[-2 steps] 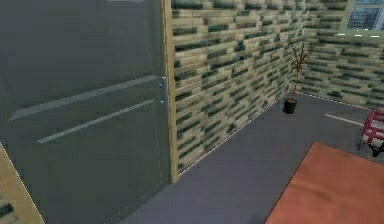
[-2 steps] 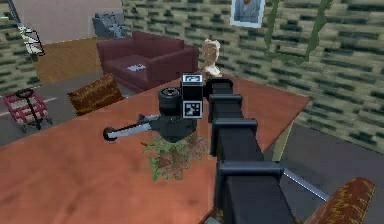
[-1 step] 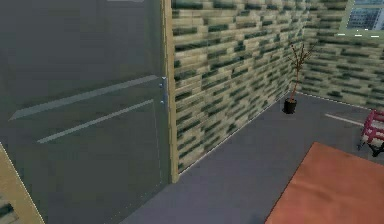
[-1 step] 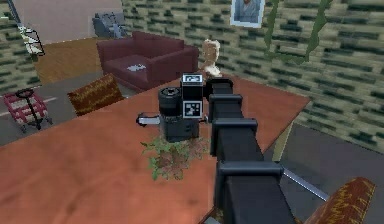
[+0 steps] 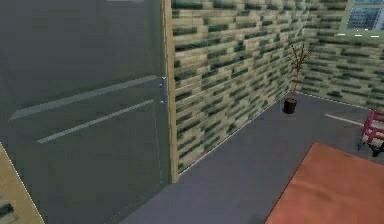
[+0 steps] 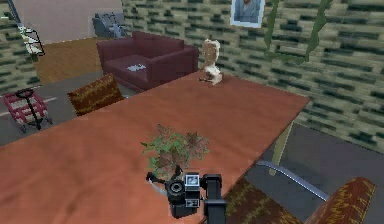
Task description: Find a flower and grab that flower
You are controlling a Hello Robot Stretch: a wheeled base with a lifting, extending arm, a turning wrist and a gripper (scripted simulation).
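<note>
While forward faces door [image 5: 85, 100], sideways claw [image 6: 158, 181], plant [image 6: 175, 148]

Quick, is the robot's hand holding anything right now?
The hand: cannot tell whether it holds anything; a leafy plant stands on the table right behind it.

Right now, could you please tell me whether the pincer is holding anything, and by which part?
It cannot be told: the pincer has its far end at a leafy plant that stands on the table.
</note>
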